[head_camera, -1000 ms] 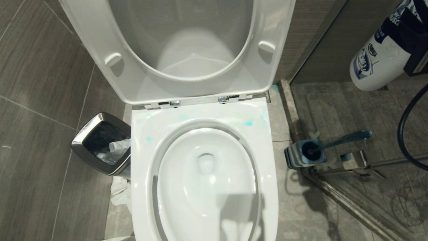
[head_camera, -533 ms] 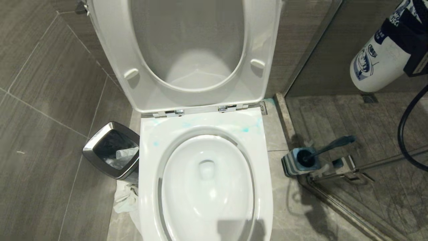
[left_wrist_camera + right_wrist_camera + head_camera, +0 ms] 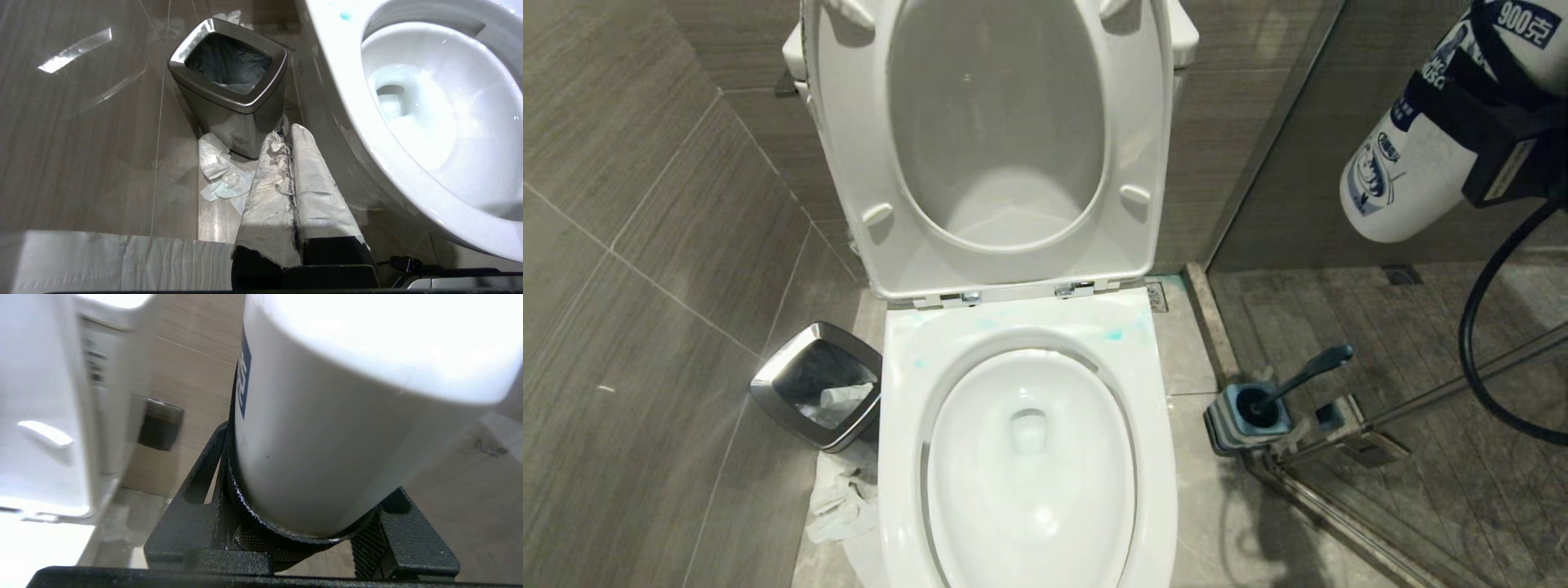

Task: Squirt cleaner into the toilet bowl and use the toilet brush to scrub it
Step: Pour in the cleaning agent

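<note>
The view has swung upward since a moment ago, showing more of the raised lid; the right gripper (image 3: 1494, 135) is clamped around a white cleaner bottle (image 3: 1401, 167), held aloft right of the toilet bowl (image 3: 1029, 457). The toilet brush (image 3: 1294, 384) stands in its holder (image 3: 1241, 420). The left gripper (image 3: 292, 179) hangs closed and empty beside the waste bin (image 3: 229, 94).

White toilet bowl (image 3: 1152, 457), turquoise cleaner smears (image 3: 1112, 334) on rim. Dark teal toilet brush (image 3: 1303, 377) in grey-blue ribbed holder (image 3: 1223, 420). Chrome-rimmed waste bin (image 3: 792, 408), black liner. White bottle (image 3: 1401, 175), blue print, in black right hand (image 3: 1503, 139). Grey streaked floor tiles (image 3: 645, 367).
</note>
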You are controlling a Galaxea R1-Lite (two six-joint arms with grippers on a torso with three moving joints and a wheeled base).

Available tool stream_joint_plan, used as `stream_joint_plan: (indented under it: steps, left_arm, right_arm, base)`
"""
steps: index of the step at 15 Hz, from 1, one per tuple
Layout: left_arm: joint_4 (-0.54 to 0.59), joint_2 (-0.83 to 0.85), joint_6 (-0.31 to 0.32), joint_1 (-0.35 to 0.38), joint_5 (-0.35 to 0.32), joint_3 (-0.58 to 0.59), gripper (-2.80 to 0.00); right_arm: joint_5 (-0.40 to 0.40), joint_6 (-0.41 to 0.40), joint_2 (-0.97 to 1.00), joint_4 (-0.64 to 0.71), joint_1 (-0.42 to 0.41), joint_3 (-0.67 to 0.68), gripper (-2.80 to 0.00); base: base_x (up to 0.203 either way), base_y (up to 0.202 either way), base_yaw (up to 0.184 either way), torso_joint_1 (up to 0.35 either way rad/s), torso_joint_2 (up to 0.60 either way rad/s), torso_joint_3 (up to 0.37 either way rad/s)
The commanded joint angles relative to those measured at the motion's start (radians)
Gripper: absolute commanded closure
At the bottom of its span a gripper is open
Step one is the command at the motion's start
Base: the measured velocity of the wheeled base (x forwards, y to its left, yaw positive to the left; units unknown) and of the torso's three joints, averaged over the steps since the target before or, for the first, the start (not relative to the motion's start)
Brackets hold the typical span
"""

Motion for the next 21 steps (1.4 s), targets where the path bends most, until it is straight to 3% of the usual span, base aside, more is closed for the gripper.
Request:
stream_joint_plan:
  steps: [1,5,10,14,18,21]
  left_arm:
    - [0.0,0.0,0.0,0.001,0.0,0.0,0.0]
    - [0.0,0.001,0.0,-0.001,0.0,0.0,0.0]
    - [0.0,0.0,0.001,0.0,0.0,0.0,0.0]
    - [0.0,0.0,0.0,-0.001,0.0,0.0,0.0]
    - [0.0,0.0,0.0,-0.001,0.0,0.0,0.0]
    - [0.0,0.0,0.0,-0.001,0.0,0.0,0.0]
  right_arm:
    - [-0.003,-0.003,0.027,-0.006,0.035,0.012,0.0]
    - [-0.009,0.001,0.089,-0.007,0.08,0.02,0.0]
    - [-0.167,-0.027,0.242,-0.012,0.21,-0.017,0.0]
    - [-0.211,-0.216,0.354,-0.025,0.296,-0.083,0.0]
    - [-0.224,-0.406,0.418,-0.025,0.317,-0.087,0.0]
    - [-0.248,-0.605,0.436,-0.026,0.317,-0.081,0.0]
  base:
    - [0.0,0.0,0.0,0.006,0.0,0.203]
    - [0.0,0.0,0.0,0.004,0.0,0.147]
    - [0.0,0.0,0.0,0.004,0.0,0.014]
    - [0.0,0.0,0.0,0.0,0.0,0.0]
    - [0.0,0.0,0.0,0.0,0.0,0.0]
    - [0.0,0.0,0.0,0.0,0.0,0.0]
